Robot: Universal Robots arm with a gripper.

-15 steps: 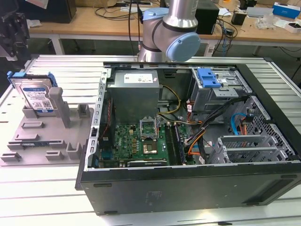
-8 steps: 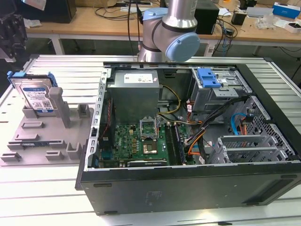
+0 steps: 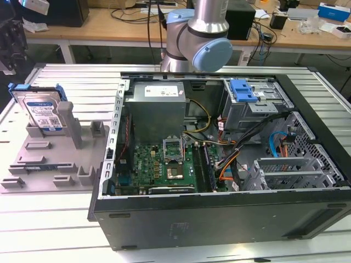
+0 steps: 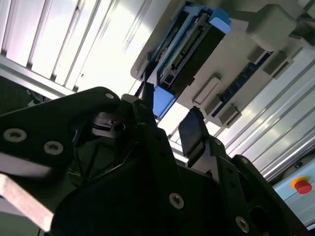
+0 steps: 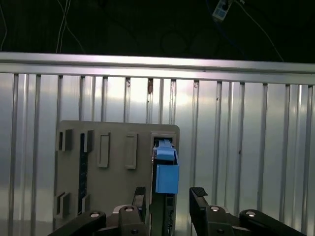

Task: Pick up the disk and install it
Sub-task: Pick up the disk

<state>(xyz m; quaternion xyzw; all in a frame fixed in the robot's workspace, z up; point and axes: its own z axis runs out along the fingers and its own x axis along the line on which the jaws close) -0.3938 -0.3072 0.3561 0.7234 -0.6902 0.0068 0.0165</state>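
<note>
The disk [image 3: 41, 109] stands tilted on its edge at the back of a grey fixture [image 3: 49, 159], at the exterior view's left. It is a silver drive with a white-and-blue label in a blue carrier. In the first wrist view my gripper [image 5: 169, 196] is open, its two black fingers [image 5: 198, 199] apart, and the disk's blue carrier end [image 5: 166, 172] lies just beyond the gap. In the second wrist view the gripper [image 4: 170, 120] hangs apart from the disk [image 4: 192, 49], with nothing between the fingers.
An open computer case [image 3: 219, 137] takes up the middle and right of the ribbed metal table [image 3: 71, 76], with a drive cage and blue latch [image 3: 244, 90] at its back right. The arm's base [image 3: 197, 38] stands behind the case. A red button [image 4: 302, 186] sits off to one side.
</note>
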